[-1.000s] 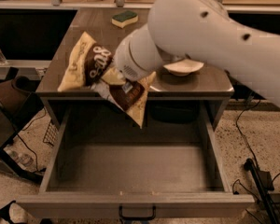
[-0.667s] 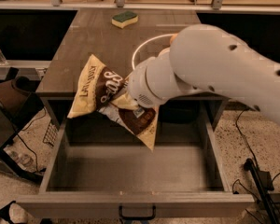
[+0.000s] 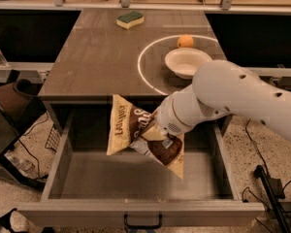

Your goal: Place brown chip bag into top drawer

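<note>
The brown chip bag (image 3: 128,130), crinkled dark-brown and pale-yellow with white script, hangs in the air over the open top drawer (image 3: 136,178). The drawer is a wide, shallow grey metal tray pulled out below the table edge, with a small dark handle (image 3: 142,222) on its front panel. My gripper (image 3: 157,134) sits at the end of the white arm, pressed into the bag's middle and holding it up above the drawer floor, toward the drawer's back. The bag covers the fingertips.
On the table (image 3: 97,57) stand a white bowl (image 3: 186,62), an orange (image 3: 185,41) behind it, and a green-yellow sponge (image 3: 130,19) at the far edge. The white arm (image 3: 242,101) crosses the right side. Cables and a dark chair lie on the floor beside the drawer.
The arm has carried the bag forward and down, from over the table's front edge to above the drawer's inside. The bowl and orange are now uncovered.
</note>
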Controlling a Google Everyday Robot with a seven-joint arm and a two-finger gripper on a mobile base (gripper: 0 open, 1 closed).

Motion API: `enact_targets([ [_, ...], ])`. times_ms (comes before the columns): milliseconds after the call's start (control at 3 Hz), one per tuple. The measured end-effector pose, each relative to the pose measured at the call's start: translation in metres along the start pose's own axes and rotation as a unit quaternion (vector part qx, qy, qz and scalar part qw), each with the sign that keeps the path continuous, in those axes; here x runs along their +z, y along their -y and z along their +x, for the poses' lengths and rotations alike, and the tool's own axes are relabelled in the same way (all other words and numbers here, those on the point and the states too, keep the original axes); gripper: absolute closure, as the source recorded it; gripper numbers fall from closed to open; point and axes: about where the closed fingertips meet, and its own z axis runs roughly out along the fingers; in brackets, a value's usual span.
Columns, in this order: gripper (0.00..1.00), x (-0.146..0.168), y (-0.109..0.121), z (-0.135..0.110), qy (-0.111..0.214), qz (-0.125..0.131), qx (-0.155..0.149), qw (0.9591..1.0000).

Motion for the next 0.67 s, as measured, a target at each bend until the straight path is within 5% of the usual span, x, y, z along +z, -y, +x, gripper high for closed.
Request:
enact_targets([
  [333, 1.00, -0.001, 0.017, 0.044, -0.062, -0.007, 0.017, 0.9979],
  [667, 0.98, -0.013, 0.034, 0.086, -0.184, -0.007, 0.036, 0.9823],
])
